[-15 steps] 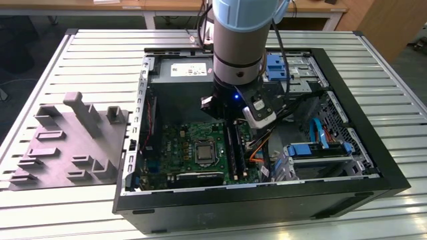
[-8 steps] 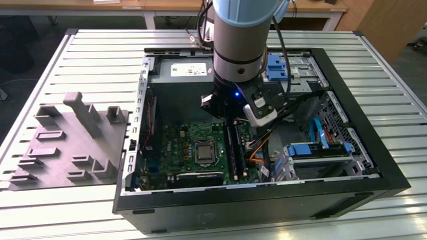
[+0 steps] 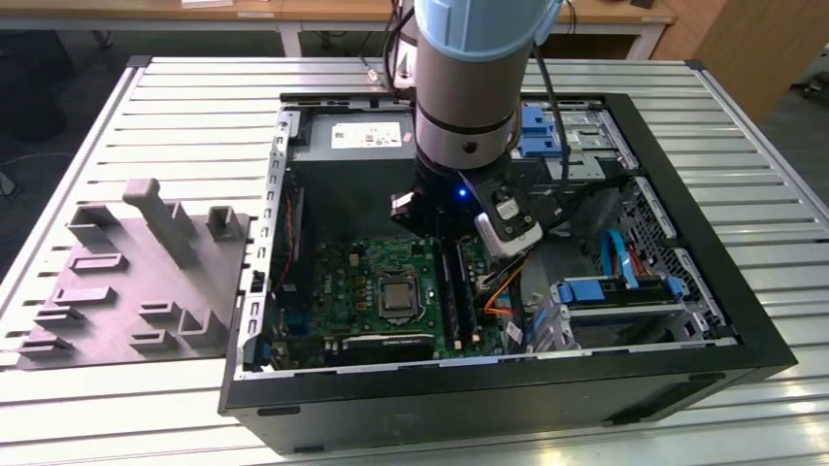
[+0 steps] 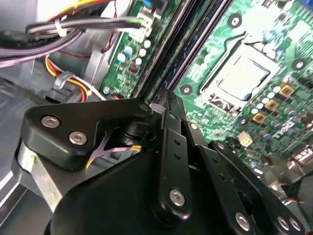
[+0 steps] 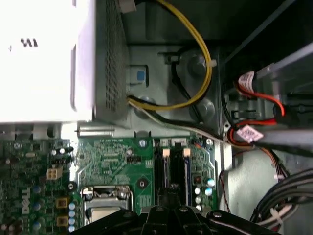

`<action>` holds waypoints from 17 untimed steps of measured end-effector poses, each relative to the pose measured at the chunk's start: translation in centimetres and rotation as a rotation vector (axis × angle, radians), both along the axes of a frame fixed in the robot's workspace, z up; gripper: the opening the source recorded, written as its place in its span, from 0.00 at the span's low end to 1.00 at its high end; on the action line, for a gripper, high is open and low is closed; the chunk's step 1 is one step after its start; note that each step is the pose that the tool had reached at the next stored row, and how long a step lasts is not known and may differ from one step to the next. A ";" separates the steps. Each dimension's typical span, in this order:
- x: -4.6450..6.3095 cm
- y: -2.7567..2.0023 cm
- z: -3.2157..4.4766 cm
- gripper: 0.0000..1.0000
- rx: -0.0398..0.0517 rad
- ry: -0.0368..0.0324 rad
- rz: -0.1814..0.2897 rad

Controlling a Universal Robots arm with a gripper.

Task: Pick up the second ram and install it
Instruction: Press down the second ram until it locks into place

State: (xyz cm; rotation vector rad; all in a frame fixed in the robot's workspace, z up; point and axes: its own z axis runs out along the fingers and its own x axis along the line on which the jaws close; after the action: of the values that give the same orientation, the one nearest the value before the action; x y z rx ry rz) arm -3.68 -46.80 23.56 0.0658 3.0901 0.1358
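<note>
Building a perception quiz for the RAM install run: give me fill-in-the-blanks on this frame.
1. The end effector hangs inside the open computer ____.
2. Below it lies a ____-coloured motherboard.
3. The gray fixture tray rests on the table at the exterior view's ____.
4. A looped ____ cable runs beside the power supply.

Missing: case; green; left; yellow

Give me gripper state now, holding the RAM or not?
Gripper: down over the motherboard's RAM slots; fully shut; a grip on the second ram cannot be told either way.
</note>
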 end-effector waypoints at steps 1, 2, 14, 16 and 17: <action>0.0 -0.22 0.00 0.10 -0.0005 0.0000 0.000; 0.0 -0.47 0.00 0.10 -0.0007 0.0000 0.000; 0.0 -2.29 0.01 0.10 -0.0076 0.0000 0.000; 0.0 -2.50 0.00 0.10 -0.0075 0.0000 0.000; 0.0 -2.62 0.00 0.10 -0.0074 0.0000 0.000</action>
State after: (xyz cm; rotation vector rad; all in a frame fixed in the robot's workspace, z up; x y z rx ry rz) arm -3.68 -49.42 23.56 0.0655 3.0905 0.1243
